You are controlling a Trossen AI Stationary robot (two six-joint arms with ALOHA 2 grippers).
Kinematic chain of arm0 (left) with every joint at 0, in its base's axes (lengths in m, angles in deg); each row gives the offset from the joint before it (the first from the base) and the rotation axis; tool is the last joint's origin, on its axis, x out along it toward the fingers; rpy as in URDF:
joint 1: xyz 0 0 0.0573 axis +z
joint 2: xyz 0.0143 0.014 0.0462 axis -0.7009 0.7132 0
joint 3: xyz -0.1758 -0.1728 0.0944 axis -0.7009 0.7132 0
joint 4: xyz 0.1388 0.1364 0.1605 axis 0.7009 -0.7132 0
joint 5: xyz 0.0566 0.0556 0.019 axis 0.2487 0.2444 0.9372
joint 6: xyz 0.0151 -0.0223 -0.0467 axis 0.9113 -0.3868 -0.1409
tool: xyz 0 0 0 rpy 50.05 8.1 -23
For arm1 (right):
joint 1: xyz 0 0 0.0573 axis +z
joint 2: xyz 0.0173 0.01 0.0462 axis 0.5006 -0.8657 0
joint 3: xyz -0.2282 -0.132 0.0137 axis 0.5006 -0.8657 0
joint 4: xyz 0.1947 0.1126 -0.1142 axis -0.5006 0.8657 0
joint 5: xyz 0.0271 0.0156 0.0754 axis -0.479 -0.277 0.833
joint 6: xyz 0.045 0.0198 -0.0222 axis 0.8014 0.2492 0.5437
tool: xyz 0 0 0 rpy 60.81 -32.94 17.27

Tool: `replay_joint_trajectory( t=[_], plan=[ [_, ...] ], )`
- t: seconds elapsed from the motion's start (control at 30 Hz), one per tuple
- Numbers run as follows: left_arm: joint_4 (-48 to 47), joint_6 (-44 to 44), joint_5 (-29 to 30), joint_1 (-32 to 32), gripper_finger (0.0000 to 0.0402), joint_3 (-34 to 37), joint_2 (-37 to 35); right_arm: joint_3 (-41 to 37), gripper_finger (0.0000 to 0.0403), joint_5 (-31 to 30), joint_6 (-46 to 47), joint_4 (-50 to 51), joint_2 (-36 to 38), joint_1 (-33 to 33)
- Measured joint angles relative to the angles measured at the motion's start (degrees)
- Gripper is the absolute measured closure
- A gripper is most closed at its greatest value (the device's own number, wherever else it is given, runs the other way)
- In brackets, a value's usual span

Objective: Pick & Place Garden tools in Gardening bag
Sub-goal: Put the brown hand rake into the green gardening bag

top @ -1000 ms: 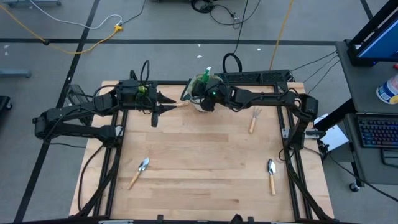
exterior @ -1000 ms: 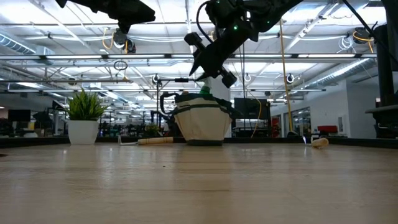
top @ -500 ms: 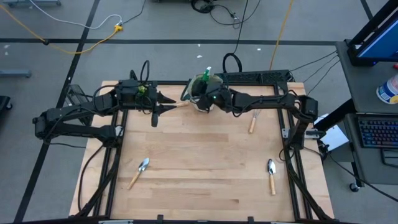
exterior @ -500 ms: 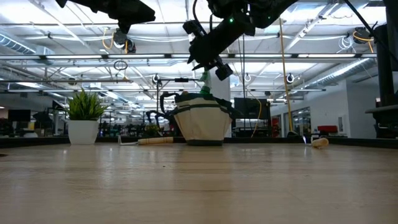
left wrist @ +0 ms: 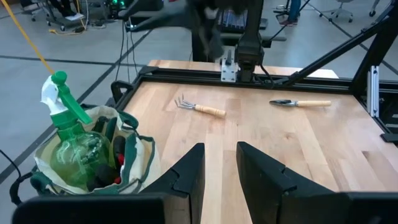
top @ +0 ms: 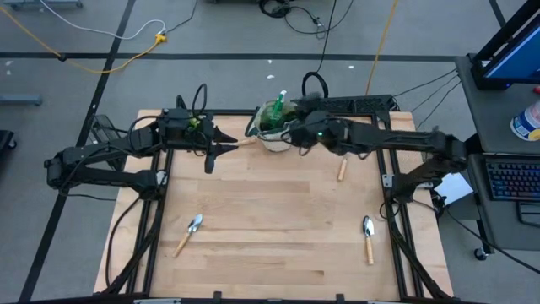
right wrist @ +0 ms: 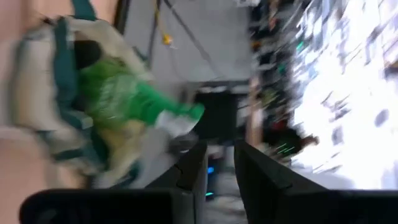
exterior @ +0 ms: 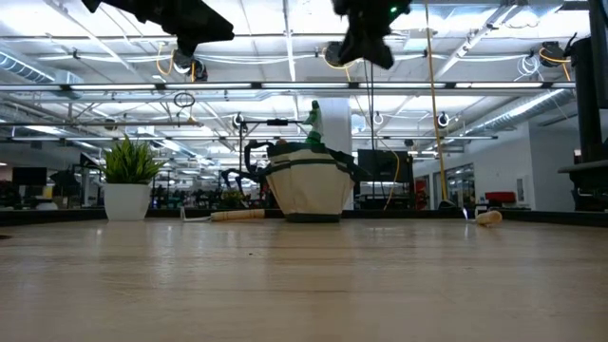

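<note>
The beige gardening bag (top: pixel 272 131) with green trim stands at the table's far edge, and also shows in the low view (exterior: pixel 306 190). A green spray bottle (left wrist: pixel 73 146) stands upright in it, its nozzle sticking out (exterior: pixel 314 116). A wooden-handled tool (top: pixel 245 142) lies on the table just left of the bag. My right gripper (top: pixel 293 135) hangs open and empty, high above the table, just right of the bag (exterior: pixel 366 46). My left gripper (top: pixel 221 145) is open and empty, left of the bag (left wrist: pixel 219 158).
A small rake (top: pixel 344 162) lies right of the bag. One trowel (top: pixel 192 230) lies near left and another (top: pixel 369 236) near right. A potted plant (exterior: pixel 128 180) stands at the far left, under my left arm. The middle of the table is bare wood.
My right gripper has risen from just over the bag's mouth and gone toward the table's right edge, turning as it went. The spray bottle has stayed upright in the bag, and its nozzle now shows clear of the gripper.
</note>
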State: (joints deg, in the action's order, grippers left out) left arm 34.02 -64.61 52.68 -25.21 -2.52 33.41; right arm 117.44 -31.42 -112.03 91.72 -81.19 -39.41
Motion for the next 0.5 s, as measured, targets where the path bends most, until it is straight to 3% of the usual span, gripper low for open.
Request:
replay_joint_trajectory(
  t=[0.5],
  plan=[
    [-0.8,-1.8,1.5,0.0,0.0305,0.0,0.0,0.0,0.0362,0.1,44.8,27.4,11.6,0.9]
  ],
)
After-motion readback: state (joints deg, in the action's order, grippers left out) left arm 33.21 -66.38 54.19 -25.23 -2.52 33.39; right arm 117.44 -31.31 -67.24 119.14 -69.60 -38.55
